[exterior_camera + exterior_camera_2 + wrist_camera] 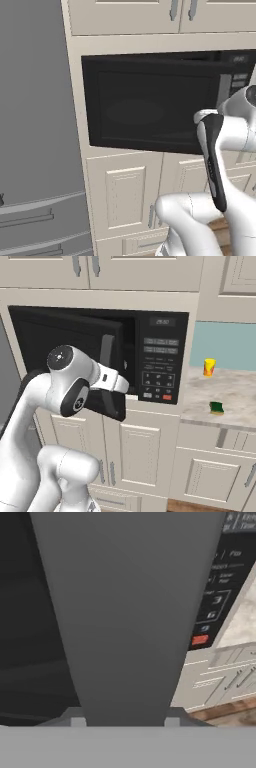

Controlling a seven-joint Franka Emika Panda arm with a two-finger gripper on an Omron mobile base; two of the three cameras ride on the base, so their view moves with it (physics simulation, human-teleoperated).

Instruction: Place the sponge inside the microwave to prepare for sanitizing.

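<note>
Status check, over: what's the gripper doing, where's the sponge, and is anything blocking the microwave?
Gripper shut on grey microwave door handle. Green-and-yellow sponge on the speckled counter, untouched. Black microwave door ajar, partly blocking cavity.

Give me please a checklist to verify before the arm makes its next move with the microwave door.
1. End effector grips the door handle: ok, closed around the grey bar.
2. Door of the microwave is wide enough for loading: not ok, only partly swung out.
3. Sponge is reachable: ok, it lies free on the counter right of the microwave.
4. Sponge is inside the microwave: not ok, not yet.
5. Yellow cup is apart from the sponge: ok.
6. Turntable is free: cannot tell, the cavity is hidden.
</note>
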